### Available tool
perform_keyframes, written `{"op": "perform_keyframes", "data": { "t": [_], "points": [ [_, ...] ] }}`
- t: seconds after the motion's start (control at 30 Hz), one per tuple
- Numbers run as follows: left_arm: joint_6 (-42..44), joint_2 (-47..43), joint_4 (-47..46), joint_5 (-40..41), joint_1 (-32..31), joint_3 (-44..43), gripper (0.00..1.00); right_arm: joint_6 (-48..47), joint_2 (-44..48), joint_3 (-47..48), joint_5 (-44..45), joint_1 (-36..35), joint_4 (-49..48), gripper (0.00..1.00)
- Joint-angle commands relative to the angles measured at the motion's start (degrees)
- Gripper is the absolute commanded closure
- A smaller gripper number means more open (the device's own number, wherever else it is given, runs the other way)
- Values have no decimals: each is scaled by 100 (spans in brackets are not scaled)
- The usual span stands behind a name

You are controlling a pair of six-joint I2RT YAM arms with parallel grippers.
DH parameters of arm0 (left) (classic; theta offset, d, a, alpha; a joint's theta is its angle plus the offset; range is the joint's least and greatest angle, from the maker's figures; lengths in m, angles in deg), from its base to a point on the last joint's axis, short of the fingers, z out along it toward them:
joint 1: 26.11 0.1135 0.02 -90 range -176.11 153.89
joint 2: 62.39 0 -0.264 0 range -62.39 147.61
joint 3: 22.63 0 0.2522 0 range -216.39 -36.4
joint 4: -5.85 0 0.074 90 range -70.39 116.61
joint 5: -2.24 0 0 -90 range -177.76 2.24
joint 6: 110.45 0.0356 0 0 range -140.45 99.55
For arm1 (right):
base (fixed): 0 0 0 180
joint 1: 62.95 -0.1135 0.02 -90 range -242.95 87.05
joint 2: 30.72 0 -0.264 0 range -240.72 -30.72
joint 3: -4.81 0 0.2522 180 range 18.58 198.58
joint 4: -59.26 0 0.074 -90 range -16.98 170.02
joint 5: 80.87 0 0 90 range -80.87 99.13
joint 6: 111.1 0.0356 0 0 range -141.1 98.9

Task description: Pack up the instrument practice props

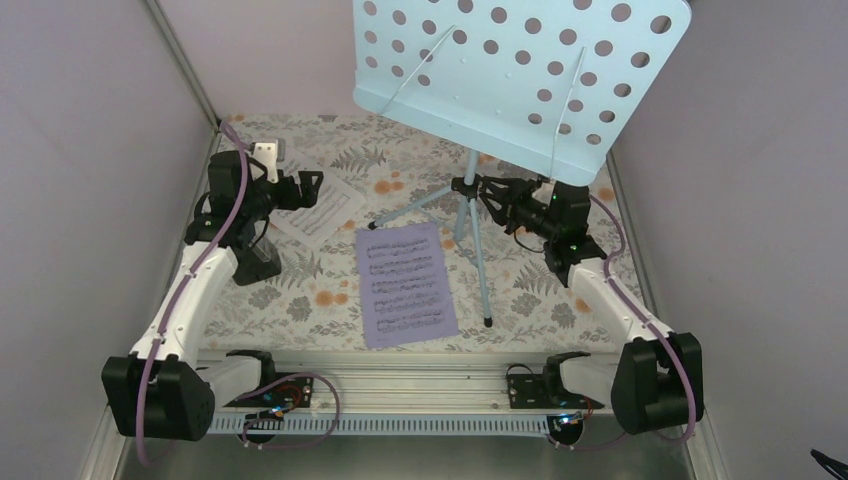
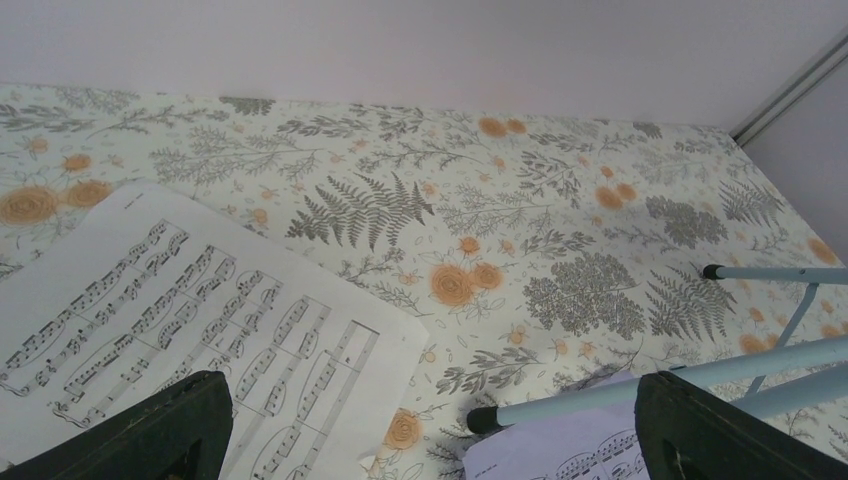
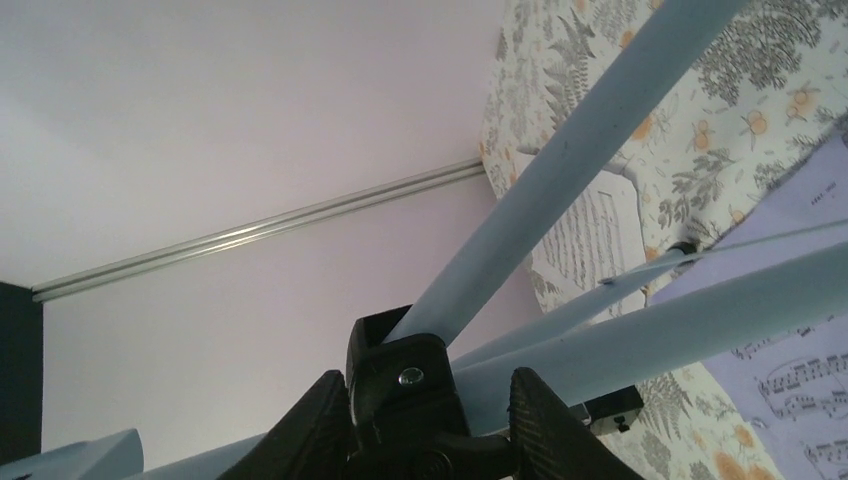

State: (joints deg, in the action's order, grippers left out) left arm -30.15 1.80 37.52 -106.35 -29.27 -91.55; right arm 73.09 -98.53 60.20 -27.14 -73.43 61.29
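While right hand (image 3: 430,420) clamps music stand (image 1: 520,70) hub, left hand (image 1: 305,187) gapes above white score (image 1: 322,215); lavender sheet (image 1: 405,285) shows staves.

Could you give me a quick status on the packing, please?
Left gripper open, empty, over a white sheet. Right gripper around the music stand hub, grip unclear. Lavender sheet lying flat, stand leg tip at its corner.

The music stand (image 1: 520,70)'s tray runs off the top edge; left arm (image 1: 235,200) seemingly hides part of the white sheet (image 1: 335,215).
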Motion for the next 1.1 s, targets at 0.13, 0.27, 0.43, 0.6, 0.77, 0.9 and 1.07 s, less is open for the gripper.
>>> {"op": "perform_keyframes", "data": {
  "t": [0.13,0.27,0.43,0.6,0.77,0.9,1.07],
  "points": [
    [-35,81,-167,-102,17,56,0,-950,-38,-500,80,-37,-1142,96],
    [-25,107,-169,-94,17,53,0,-1323,-165,-643,55,-37,-1485,96],
    [-7,129,-169,-74,12,58,0,-1715,-261,-777,120,-35,-1810,96],
    [1,150,-158,-60,17,48,0,-2425,-207,-725,355,-33,-1680,96],
    [11,125,-151,-31,17,44,0,-2724,100,-341,774,-9,-603,62],
    [4,116,-152,-25,17,50,0,-2212,474,-384,833,4,-36,43],
    [-12,139,-149,-61,17,43,0,-950,659,-624,359,-22,16,20]
  ]
}}
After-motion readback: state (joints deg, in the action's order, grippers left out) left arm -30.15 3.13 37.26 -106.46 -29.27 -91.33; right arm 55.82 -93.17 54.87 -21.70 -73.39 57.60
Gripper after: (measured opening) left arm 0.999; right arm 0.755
